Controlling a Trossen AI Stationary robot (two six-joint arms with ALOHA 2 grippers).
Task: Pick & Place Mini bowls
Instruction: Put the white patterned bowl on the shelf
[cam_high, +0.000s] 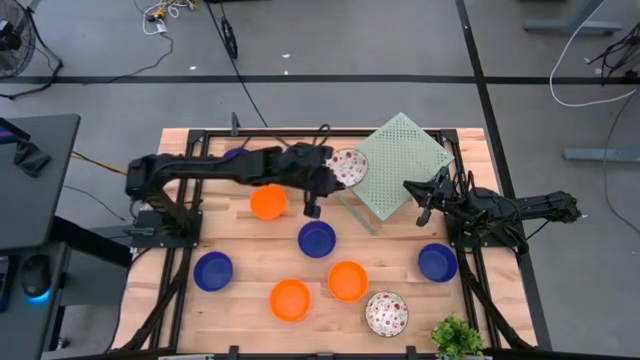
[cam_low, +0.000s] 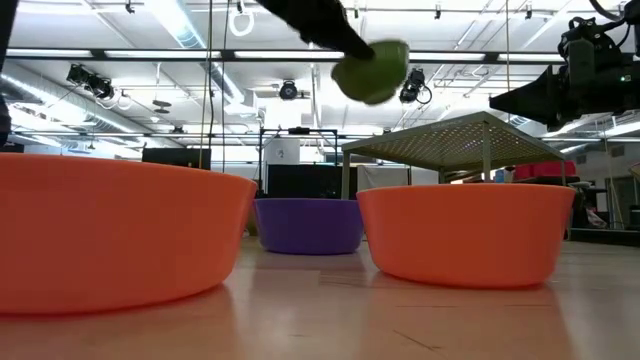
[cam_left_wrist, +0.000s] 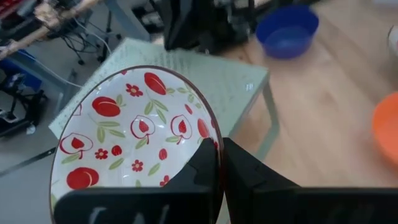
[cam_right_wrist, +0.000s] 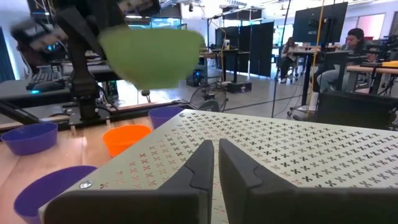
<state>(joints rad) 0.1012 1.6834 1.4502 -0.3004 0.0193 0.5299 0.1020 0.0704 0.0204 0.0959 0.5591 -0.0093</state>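
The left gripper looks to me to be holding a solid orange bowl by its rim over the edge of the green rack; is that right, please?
Not quite. The left gripper is shut on the rim of a speckled bowl, white inside with red fruit and flower marks, not solid orange. The left wrist view shows this plainly. It does hang over the edge of the green rack, as the high view shows.

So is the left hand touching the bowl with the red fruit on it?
Touching. The left wrist view shows the left hand with its fingers pinched shut on the rim of the speckled bowl, one each side.
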